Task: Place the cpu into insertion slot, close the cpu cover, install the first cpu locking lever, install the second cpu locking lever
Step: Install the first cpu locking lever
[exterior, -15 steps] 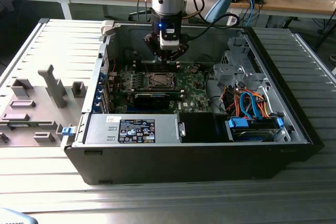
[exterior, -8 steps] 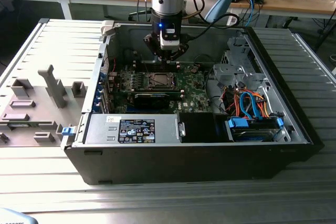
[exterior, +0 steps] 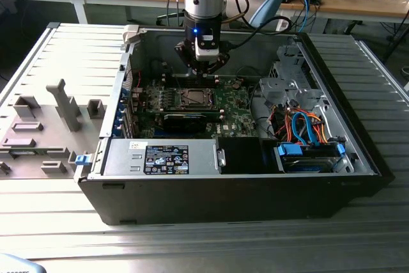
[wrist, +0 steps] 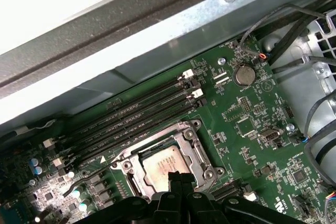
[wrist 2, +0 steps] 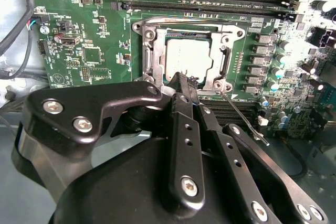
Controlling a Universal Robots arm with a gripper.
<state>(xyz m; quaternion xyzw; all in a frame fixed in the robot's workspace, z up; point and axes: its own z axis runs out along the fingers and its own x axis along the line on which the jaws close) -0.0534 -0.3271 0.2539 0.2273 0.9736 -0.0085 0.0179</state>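
Silver-grey square cpu (wrist 2: 189,59) lies in the black insertion slot (wrist 2: 224,62), metal cpu cover (wrist 2: 149,51) shut; my black gripper (wrist 2: 181,85) hovers above, fingers pinched together, empty.

The silver cpu (wrist 2: 189,59) lies flat in the slot (wrist 2: 224,62) on the green board, the metal cover (wrist 2: 148,53) closed around it.

A ribbed grey metal table (exterior: 57,49) fills the foreground. Wooden desks (exterior: 358,6) stand behind, carrying cables and what may be small parts.
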